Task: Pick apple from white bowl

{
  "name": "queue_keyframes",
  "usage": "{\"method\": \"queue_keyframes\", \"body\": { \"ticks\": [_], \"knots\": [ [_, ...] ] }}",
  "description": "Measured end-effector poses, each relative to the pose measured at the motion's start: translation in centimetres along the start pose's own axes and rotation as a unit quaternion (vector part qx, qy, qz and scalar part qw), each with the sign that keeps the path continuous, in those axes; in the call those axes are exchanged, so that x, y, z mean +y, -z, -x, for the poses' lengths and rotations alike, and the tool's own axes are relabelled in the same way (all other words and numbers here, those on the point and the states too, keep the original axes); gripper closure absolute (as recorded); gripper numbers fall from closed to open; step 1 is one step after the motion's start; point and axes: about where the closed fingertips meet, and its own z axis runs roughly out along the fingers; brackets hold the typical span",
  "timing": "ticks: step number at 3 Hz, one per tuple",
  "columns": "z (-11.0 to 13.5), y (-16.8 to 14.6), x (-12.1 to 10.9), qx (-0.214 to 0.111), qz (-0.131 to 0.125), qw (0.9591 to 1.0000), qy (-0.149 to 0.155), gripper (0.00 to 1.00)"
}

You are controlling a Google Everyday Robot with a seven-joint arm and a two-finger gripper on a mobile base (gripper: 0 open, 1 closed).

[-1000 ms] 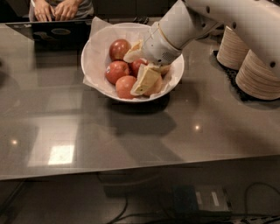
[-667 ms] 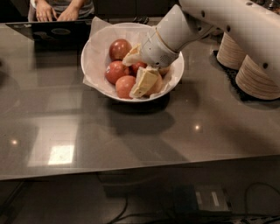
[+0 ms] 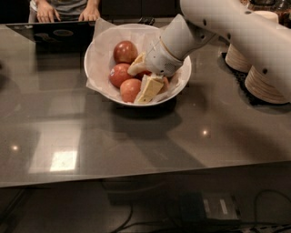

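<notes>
White bowl [image 3: 183, 83], one, on grey table [image 3: 136, 141]; at least five apples countable inside. Tool [image 3: 143, 78] is down in the bowl, fingers apart either side of the apple [image 3: 145, 73], which is mostly hidden; can't tell if they press it. Three other apples [image 3: 125, 51] to its left. Two bowl stacks [image 3: 263, 84] at right. Versus a second ago: tool slightly lower, apples unmoved

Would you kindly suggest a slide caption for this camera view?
The robot's gripper reaches into the white bowl of apples on a grey table, with a person at a laptop behind.
</notes>
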Motion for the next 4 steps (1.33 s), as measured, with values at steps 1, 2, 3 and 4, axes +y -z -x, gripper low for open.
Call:
{"method": "queue_keyframes", "body": {
  "ticks": [1,2,3,4],
  "knots": [
    [-0.28,-0.86,-0.02,0.004,0.011,0.9999,-0.004,0.37],
    [-0.08,-0.58,-0.11,0.004,0.011,0.9999,-0.004,0.43],
    [-0.31,-0.92,-0.05,0.01,0.019,0.9997,-0.009,0.46],
    [-0.05,-0.55,-0.15,0.01,0.019,0.9997,-0.009,0.49]
  ]
}}
